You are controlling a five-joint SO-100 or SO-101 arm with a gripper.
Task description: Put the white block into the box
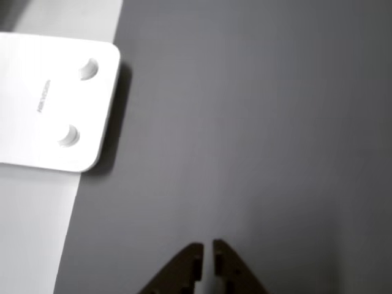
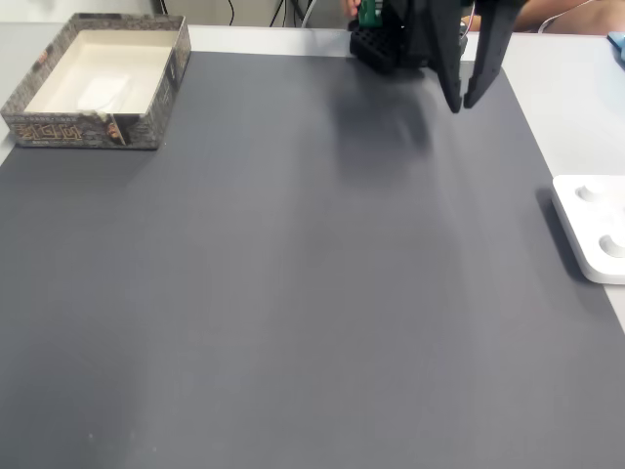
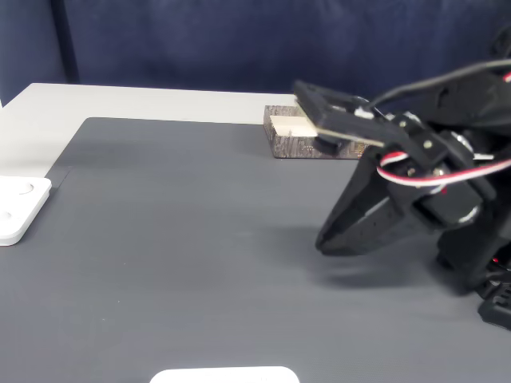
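Observation:
The box (image 2: 93, 130) stands at the mat's far left corner in a fixed view, its pale floor showing; in the other fixed view the box (image 3: 297, 147) sits behind the arm. A faint whiter patch (image 2: 103, 93) lies on that floor; it is too pale to tell whether it is the white block. My gripper (image 2: 462, 104) hangs above the mat's far right part, well away from the box, with nothing between its fingers. In the other view my gripper (image 1: 207, 250) has its tips almost touching over bare mat. From the side my gripper (image 3: 323, 242) looks like one dark wedge.
A flat white device (image 1: 55, 98) with two round dimples lies at the mat's edge, also seen as the white device (image 2: 596, 234) and the white device (image 3: 16, 209). A dark grey mat (image 2: 293, 293) covers the table. Another white object (image 3: 223, 375) pokes in at the bottom edge.

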